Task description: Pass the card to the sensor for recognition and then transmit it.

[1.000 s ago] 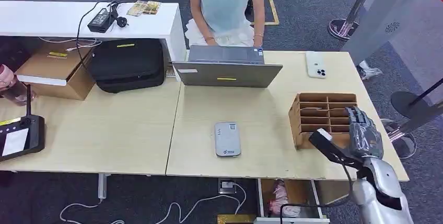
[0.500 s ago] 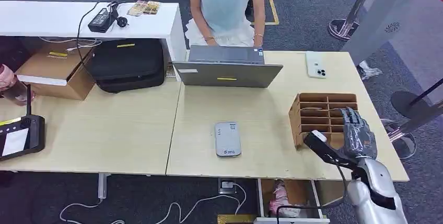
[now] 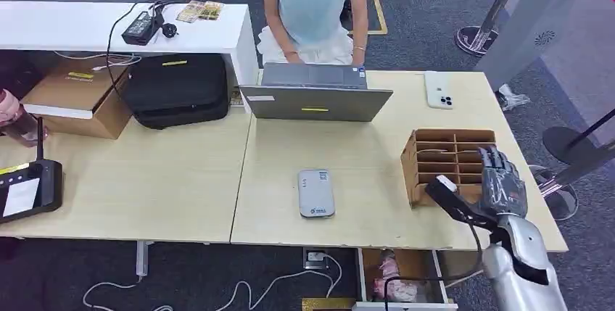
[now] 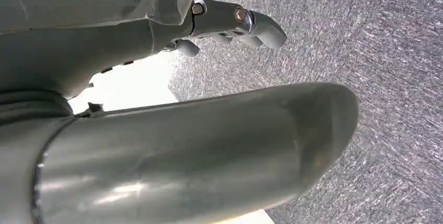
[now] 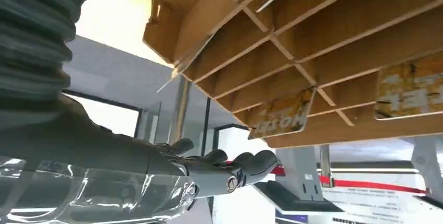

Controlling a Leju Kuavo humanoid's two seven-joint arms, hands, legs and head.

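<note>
You are at the first step: the card is not yet picked up. Your right hand (image 3: 502,184) hangs over the near right part of the wooden card rack (image 3: 435,153), with fingers spread and nothing in it. In the right wrist view two yellow cards (image 5: 280,118) stand in the slots of the rack, near the fingertips (image 5: 251,163) but not touching them. The grey sensor (image 3: 315,192) lies flat on the table (image 3: 181,180), well apart on the left of the rack. Your left hand (image 4: 235,23) hangs over the floor; its fingers are held out nearly straight and hold nothing. I think the next move needs a careful reach into one slot, to pinch one card by its edge without pushing the rack.
</note>
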